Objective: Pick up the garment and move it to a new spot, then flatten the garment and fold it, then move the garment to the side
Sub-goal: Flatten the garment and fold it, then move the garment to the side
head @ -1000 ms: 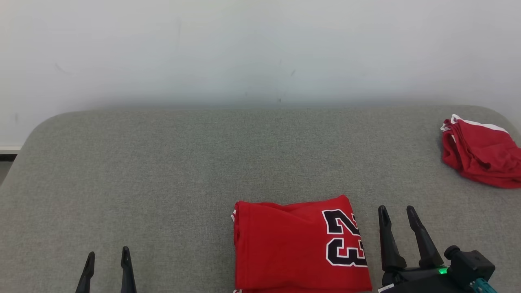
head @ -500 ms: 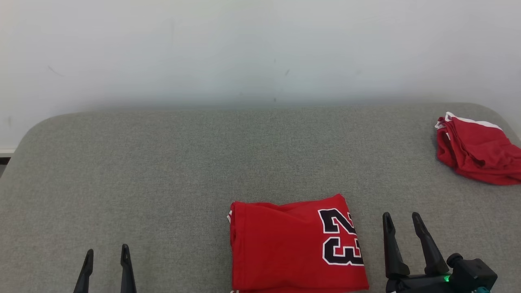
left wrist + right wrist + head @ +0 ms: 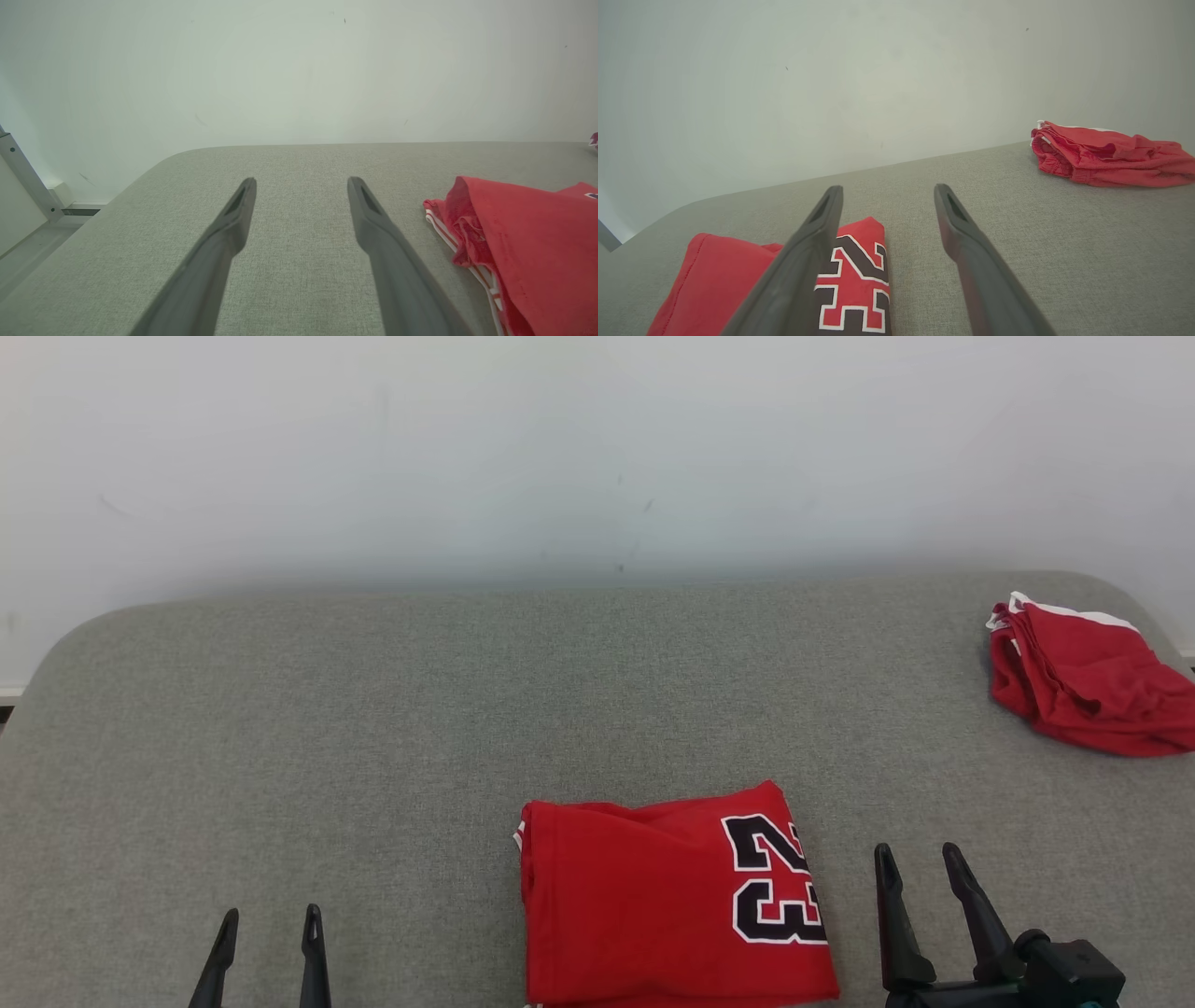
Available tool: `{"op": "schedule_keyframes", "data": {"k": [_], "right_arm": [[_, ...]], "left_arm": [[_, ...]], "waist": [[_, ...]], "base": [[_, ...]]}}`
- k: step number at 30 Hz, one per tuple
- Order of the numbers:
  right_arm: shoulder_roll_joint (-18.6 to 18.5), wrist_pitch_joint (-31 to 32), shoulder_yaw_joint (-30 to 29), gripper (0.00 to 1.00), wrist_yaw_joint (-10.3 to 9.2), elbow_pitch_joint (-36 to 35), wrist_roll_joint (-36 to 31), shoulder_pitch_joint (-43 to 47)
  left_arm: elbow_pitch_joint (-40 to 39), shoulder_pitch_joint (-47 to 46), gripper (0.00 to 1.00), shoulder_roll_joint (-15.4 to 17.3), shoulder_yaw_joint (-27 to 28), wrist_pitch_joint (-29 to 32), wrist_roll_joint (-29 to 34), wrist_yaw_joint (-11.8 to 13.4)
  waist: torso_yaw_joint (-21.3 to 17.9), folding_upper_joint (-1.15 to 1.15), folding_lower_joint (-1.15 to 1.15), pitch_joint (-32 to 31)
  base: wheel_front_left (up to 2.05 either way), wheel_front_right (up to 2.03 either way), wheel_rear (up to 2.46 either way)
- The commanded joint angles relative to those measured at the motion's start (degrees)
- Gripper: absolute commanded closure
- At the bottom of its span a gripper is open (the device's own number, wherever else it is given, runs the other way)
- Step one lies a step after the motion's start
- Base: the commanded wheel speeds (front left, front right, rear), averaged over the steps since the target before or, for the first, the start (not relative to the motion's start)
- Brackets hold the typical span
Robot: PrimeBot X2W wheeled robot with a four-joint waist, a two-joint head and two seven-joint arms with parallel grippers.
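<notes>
Lying folded at the pad's near edge, the garment looks ready for moving aside. Left gripper and right gripper flank it, fingers spread, empty.

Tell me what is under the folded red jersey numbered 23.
The jersey lies on the grey cushioned surface, which shows around its left, far and right edges. Anything beneath its folded layers is covered and cannot be told.
</notes>
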Motion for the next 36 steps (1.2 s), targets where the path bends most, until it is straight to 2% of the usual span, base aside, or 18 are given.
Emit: {"op": "schedule_keyframes", "data": {"k": [1, 36], "right_arm": [[0.2, -0.2, -0.2, 0.00, -0.17, 0.2, -0.9, 0.2], [-0.1, -0.2, 0.3, 0.00, -0.16, 1.6, -2.4, -0.2]], "left_arm": [[0.2, 0.4, 0.00, 0.3, 0.1, -0.2, 0.4, 0.1], [0.5, 0.0, 0.00, 0.2, 0.3, -0.2, 1.2, 0.4]], "waist": [[0.0, 0.00, 0.00, 0.0], [0.2, 0.00, 0.00, 0.1]], "base": [[0.00, 0.00, 0.00], [0.00, 0.00, 0.00]]}}
